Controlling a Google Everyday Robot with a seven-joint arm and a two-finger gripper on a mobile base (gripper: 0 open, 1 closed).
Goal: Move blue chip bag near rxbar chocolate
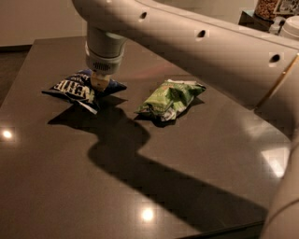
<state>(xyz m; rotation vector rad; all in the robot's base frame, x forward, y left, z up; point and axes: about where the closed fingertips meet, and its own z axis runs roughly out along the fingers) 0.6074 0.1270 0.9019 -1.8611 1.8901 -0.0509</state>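
Note:
The blue chip bag (69,88), dark blue with white lettering, is at the left of the dark table (93,186). My gripper (99,82) comes straight down from above onto the bag's right end and is opening, low over the table. A thin white strip (88,107) shows at the bag's lower edge. The rxbar chocolate does not show in this view; it is hidden or out of view.
A smaller light green bag (170,98) lies to the right of the blue bag, with a gap between them. My pale arm (201,51) crosses the top right and casts a broad shadow over the table's middle. Containers (273,9) stand at the far right top.

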